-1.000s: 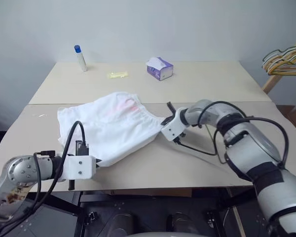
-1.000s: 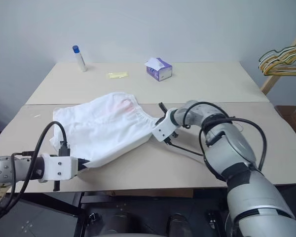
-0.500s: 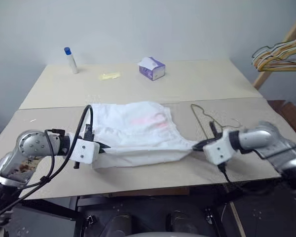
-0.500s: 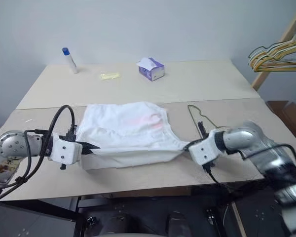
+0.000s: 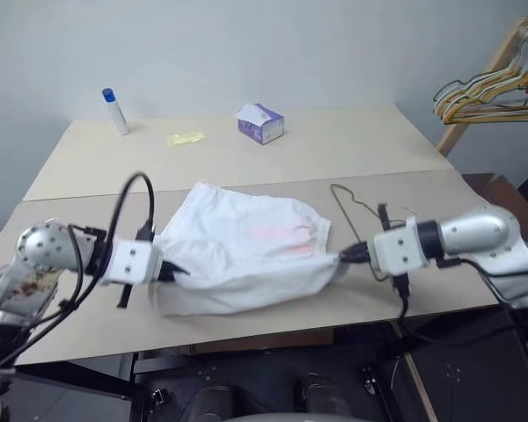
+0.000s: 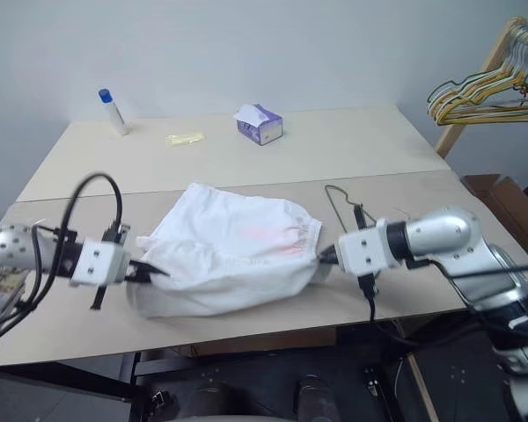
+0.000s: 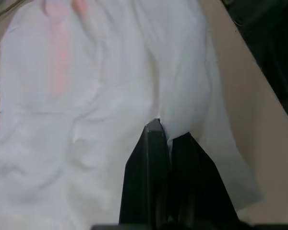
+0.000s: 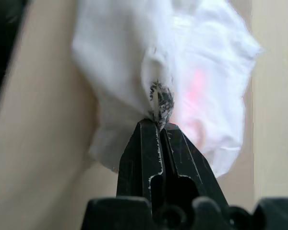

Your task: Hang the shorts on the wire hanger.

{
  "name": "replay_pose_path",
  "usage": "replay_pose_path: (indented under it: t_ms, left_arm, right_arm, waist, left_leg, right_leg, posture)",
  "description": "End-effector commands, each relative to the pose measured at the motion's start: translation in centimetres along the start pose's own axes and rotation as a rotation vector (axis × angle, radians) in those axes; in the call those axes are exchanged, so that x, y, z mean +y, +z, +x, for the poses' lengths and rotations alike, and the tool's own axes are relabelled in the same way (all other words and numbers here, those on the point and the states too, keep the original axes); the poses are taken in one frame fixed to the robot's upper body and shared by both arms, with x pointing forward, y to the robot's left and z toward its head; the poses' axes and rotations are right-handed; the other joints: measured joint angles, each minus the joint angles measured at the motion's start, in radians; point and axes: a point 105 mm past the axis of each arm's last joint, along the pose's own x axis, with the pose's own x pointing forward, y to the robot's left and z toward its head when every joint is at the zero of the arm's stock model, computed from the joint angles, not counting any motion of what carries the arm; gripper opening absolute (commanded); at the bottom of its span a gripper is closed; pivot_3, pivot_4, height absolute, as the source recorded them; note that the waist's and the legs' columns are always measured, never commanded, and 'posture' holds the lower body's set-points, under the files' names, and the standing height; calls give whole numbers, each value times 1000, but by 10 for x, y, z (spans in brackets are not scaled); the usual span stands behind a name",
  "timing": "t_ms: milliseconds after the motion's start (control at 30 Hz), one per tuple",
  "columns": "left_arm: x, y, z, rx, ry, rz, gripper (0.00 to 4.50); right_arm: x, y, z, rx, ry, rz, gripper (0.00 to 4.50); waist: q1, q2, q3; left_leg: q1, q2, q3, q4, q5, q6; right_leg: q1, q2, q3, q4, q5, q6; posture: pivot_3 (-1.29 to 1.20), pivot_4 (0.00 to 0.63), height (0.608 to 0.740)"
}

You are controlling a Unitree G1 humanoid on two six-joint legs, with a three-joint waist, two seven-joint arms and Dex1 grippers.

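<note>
A small white bottle (image 5: 116, 114) with a blue cap is seen standing at the far left of the matte beige table (image 5: 352, 145). Just to its right a flat yellowish packet (image 5: 185, 138) lies on the tabletop.

The left gripper (image 5: 169, 272) is found near the front edge, its black fingers (image 7: 153, 158) pinched tight on a fold at the left side of the shorts (image 5: 246, 251). The shorts are thin, soft white fabric, rumpled into loose folds, with a faint pink-red smudge near the gathered waistband. They are spread between the two grippers on the near half of the table.

A purple tissue box (image 5: 260, 123), a white tissue sticking up from it, sits at the far side behind the shorts.

The right gripper (image 5: 343, 258) is clamped on the right corner of the shorts; a bunched tip of cloth is seen squeezed between its fingers (image 8: 153, 143).

The wire hanger (image 5: 359, 208), a thin dark wire with a curved hook, lies flat on the table just beyond that gripper and right of the shorts.

At far right, bunched yellowish and pale hangers (image 5: 484, 92) are hung on a wooden rack (image 5: 488, 79).
</note>
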Motion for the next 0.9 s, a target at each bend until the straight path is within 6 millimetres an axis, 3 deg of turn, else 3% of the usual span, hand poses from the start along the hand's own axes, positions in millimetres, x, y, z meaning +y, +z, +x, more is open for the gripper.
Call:
replay_pose_path:
  t_ms: [33, 133, 200, 267, 333, 400, 467, 567, 700, 767, 900]
  left_arm:
    - [66, 1, -9, 52, 245, 26, 0]
    - [154, -7, -27, 261, 663, 128, 0]
    - [198, -3, -50, 355, 921, 152, 0]
    - [234, 18, -86, 421, 1209, 222, 0]
    - [256, 53, -124, 386, 1488, 288, 0]
    - [263, 90, -154, 323, 1700, 405, 0]
    - [262, 121, -176, 242, 1863, 504, 0]
    - [256, 150, -191, 145, 1968, 634, 0]
    - [248, 158, -165, -43, 1790, 707, 0]
    - [240, 151, -139, -114, 1616, 734, 0]
    - [201, 115, -91, -202, 1259, 749, 0]
  right_arm:
    - [-66, -6, 1, 36, -231, -5, 41]
    - [-147, -12, 0, 141, -593, 1, 41]
    - [-186, -12, -8, 217, -800, -4, 41]
    - [-220, 4, -25, 225, -1036, -56, 41]
    - [-244, 26, -49, 171, -1288, -101, 41]
    - [-254, 45, -69, 79, -1463, -126, 41]
    - [-257, 61, -88, -21, -1605, -158, 41]
    - [-255, 67, -99, -101, -1681, -168, 41]
    - [-241, 48, -80, -80, -1562, -193, 41]
    - [-231, 36, -67, -83, -1465, -182, 41]
    - [-195, 6, -33, -65, -1195, -200, 41]
  waist:
    - [0, 0, 0]
    - [1, 0, -1]
    - [1, -1, -1]
    - [2, -1, -2]
    - [0, -3, -2]
    - [-3, -3, -2]
    - [-5, -3, -2]
    - [-6, -3, -2]
    - [-11, -3, -2]
    - [-15, -3, -3]
    - [-26, -2, -3]
  left_leg:
    - [0, 0, 0, 1, 0, 0]
    - [0, -2, 0, 1, 2, -3]
    - [-2, -3, -1, -2, 7, -11]
    - [-5, -3, -1, -6, 8, -13]
    - [-11, -3, -1, -9, 7, -13]
    - [-24, -5, -1, -12, 7, -13]
    - [-23, -8, -1, -21, 8, -14]
    - [-23, -8, -1, -27, 8, -14]
    - [-20, -8, -1, -29, 8, -14]
    - [-15, -7, -1, -26, 9, -15]
    - [1, -5, 0, -23, 10, -16]
  right_leg:
    - [1, 0, 0, 0, 0, 0]
    - [1, 0, 0, 0, 1, 0]
    - [-1, 0, 0, -1, 2, -1]
    - [-4, 0, -1, 2, 3, -1]
    - [-10, 0, -1, -1, 2, 0]
    - [-25, -2, -1, -3, 2, 1]
    - [-28, -5, -5, -4, 1, 1]
    - [-25, -6, -13, -15, 0, 2]
    - [-20, -6, -15, -19, 0, 3]
    - [-14, -6, -16, -17, 0, 3]
    - [2, -6, -15, -15, 2, 1]
  posture:
    - [107, 0, 740]
    - [118, 0, 740]
    - [122, 0, 740]
    - [123, 0, 740]
    - [121, 0, 740]
    - [121, 0, 740]
    - [121, 0, 740]
    - [122, 0, 740]
    - [126, 0, 740]
    - [127, 0, 740]
    - [131, 0, 740]
